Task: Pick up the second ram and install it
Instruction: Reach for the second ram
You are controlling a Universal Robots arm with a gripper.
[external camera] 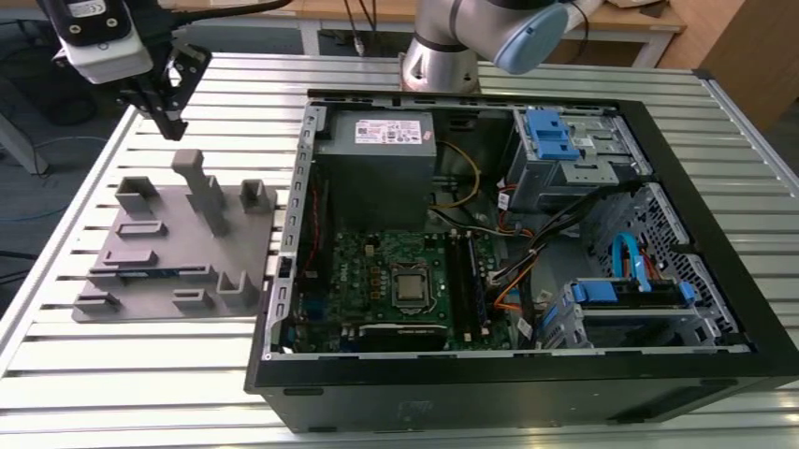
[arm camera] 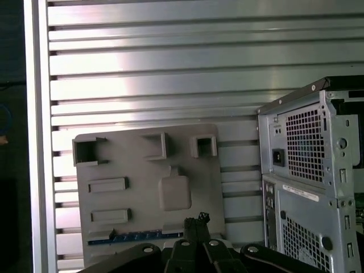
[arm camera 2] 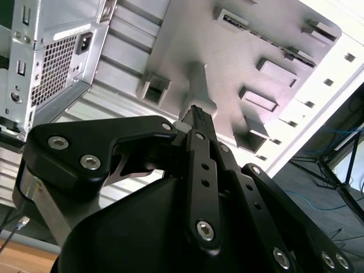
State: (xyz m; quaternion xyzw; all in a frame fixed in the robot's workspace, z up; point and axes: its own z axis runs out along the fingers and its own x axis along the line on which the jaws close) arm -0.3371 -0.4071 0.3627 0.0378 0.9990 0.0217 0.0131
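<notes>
Work surface beneath my arm. The table is a bench of long, pale metal slats with dark grooves between them, the slats running across from the exterior view's left to its right. Two things lie directly on it. (a) A grey fixture plate, flat on the slats toward the exterior view's left, with raised grey blocks on its upper face. (b) A black computer case, laid on its side with the open side up, on the exterior view's right of the plate. In the first wrist view a narrow strip of bare table separates plate from case.
</notes>
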